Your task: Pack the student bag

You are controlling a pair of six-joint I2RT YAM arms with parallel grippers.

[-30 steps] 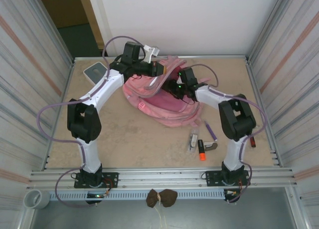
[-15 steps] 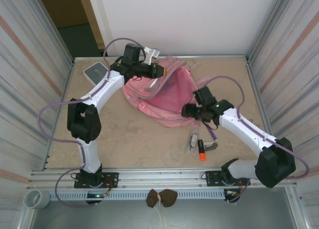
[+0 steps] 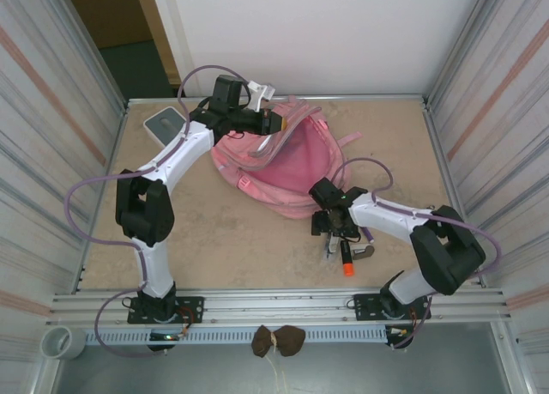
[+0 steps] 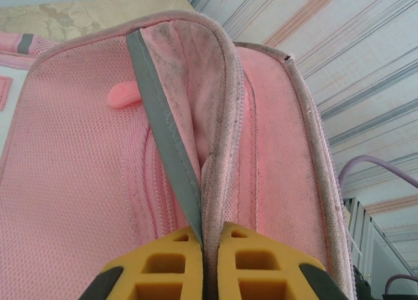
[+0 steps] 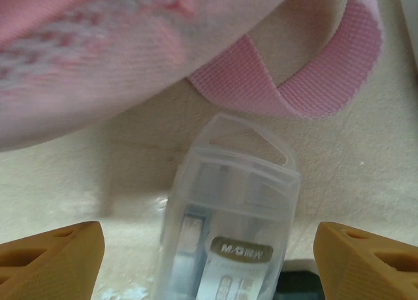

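Observation:
The pink student bag [image 3: 287, 166] lies at the back middle of the table with its mouth held up. My left gripper [image 3: 276, 121] is shut on the bag's rim; in the left wrist view the yellow fingers [image 4: 163, 267] pinch the grey-trimmed edge of the bag [image 4: 78, 136]. My right gripper [image 3: 333, 233] hangs low in front of the bag, open. In the right wrist view its jaws [image 5: 209, 261] stand wide on either side of a clear plastic case [image 5: 228, 234] lying flat on the table, without touching it. The bag's lower edge [image 5: 98, 58] lies just beyond the case.
Beside the clear case [image 3: 330, 246] lie an orange-capped marker [image 3: 346, 260], a purple pen [image 3: 364, 229] and a small grey item [image 3: 366, 251]. A pink strap loop [image 5: 326, 84] curls on the table behind the case. A grey-and-white box [image 3: 165, 122] sits at the back left.
My right arm has swung out of the bag's mouth and down to the items at the front right, and its jaws have opened wider. The left gripper has held still on the rim.

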